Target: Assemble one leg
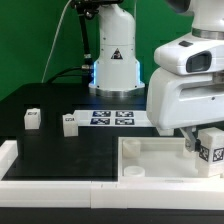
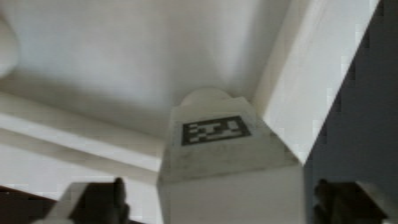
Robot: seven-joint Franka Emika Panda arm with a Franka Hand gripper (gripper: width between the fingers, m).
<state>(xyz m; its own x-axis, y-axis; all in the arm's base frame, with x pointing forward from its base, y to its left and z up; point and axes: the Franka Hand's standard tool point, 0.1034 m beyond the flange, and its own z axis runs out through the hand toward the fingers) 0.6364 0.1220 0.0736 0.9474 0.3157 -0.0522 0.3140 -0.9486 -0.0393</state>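
Observation:
A white leg (image 2: 222, 165) with a black-and-white tag stands between my gripper's (image 2: 222, 205) two dark fingers (image 2: 98, 200) in the wrist view. A narrow gap shows on each side, so the gripper is open around the leg. In the exterior view this leg (image 1: 210, 148) is at the right corner of the large white tray-like part (image 1: 150, 150), just below my gripper (image 1: 198, 142). Two more legs (image 1: 32, 118) (image 1: 69, 123) stand on the black table at the exterior view's left.
The marker board (image 1: 112, 118) lies on the table behind the tray-like part. The arm's base (image 1: 114, 65) stands at the back. A white rim (image 1: 60, 183) runs along the table's front edge. The wrist view shows the tray's white walls (image 2: 107, 60) around the leg.

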